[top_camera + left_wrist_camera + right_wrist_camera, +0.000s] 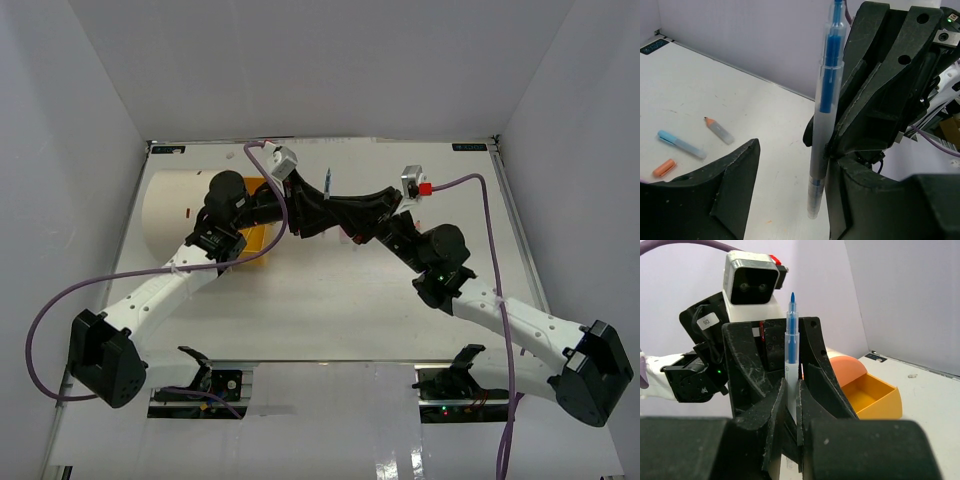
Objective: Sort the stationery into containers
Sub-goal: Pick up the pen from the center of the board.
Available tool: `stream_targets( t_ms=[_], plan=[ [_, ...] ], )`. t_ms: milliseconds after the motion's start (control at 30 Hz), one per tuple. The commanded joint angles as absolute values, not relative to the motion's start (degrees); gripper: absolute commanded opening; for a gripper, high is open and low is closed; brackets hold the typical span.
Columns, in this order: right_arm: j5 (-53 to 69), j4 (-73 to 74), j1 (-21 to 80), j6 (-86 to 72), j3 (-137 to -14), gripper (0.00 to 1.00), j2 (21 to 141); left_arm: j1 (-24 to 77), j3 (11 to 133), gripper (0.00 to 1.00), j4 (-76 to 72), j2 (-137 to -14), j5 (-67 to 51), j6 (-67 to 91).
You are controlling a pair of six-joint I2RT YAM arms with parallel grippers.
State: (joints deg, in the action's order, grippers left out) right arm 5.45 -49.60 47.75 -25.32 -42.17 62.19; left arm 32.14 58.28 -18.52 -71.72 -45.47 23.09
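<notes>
Mid-frame, right wrist view: right gripper point(788, 401) clamped on translucent blue pen point(791, 355), axis vertical, tip up; left gripper point(797, 152) spread apart, flanking it.

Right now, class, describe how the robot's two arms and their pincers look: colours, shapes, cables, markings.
Both match. The left arm and right arm have white tubular links, boxy black bases and round black joints. The left pincer and right pincer are scuffed black, with wedge-shaped fingers. A purple cable runs along each arm to a grey-white wrist camera box with a red tab.
</notes>
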Motion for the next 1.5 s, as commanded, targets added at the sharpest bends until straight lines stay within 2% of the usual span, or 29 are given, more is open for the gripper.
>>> stream_targets(
  t_ms=[0,167,300,400,533,700,767,800,967,1067,1100,1167,1233,1467],
  plan=[
    [6.68,-55.02,47.64,-26.19,-42.01,0.08,62.66,32.61,60.91,0.61,-20.13,-71.8,-46.84,23.38],
    [7.03,-56.34,47.72,-26.54,-41.4,0.08,63.02,32.78,61.08,0.49,-20.3,-72.16,-47.28,23.55],
    [7.29,-56.86,47.64,-26.46,-41.13,0.08,63.19,32.78,60.82,0.33,-20.39,-71.98,-46.85,23.2],
    [7.21,-56.95,47.64,-26.19,-40.17,0.08,63.11,32.78,60.82,0.26,-19.78,-71.81,-46.32,22.77],
    [6.33,-56.95,47.46,-25.4,-38.32,0.08,61.97,32.78,60.73,0.09,-17.58,-71.46,-44.83,21.01],
    [3.96,-55.55,47.02,-24.26,-35.86,0.09,59.33,32.78,61.08,0.01,-13.89,-71.28,-43.33,17.94],
    [3.78,-53.72,47.02,-22.94,-35.42,0.16,58.71,32.78,61.61,0.0,-11.53,-71.37,-42.81,16.62],
    [3.52,-52.66,46.93,-22.33,-35.42,0.26,58.1,32.78,61.79,0.0,-10.64,-71.37,-42.54,15.39],
    [0.36,-46.16,46.5,-18.56,-35.51,0.51,55.2,32.7,62.14,0.0,-4.5,-71.02,-39.13,10.82],
    [-2.89,-38.87,45.97,-16.18,-36.99,0.7,53.09,32.7,62.23,0.0,-0.81,-70.67,-35.88,7.39],
    [-4.38,-35.37,45.71,-15.74,-37.18,0.82,52.13,32.61,62.49,0.0,-0.27,-70.75,-35.25,6.6],
    [-6.49,-31.48,45.44,-15.38,-37.61,0.96,51.07,32.61,62.67,0.0,2.97,-70.75,-34.02,4.31],
    [-9.74,-25.07,44.91,-14.24,-38.76,0.9,50.27,32.52,62.58,0.0,4.39,-70.84,-31.47,2.3],
    [-18.19,-5.65,43.24,-14.32,-44.82,0.9,55.18,32.43,61.96,0.0,10.27,-71.02,-28.83,-3.51]
  ],
)
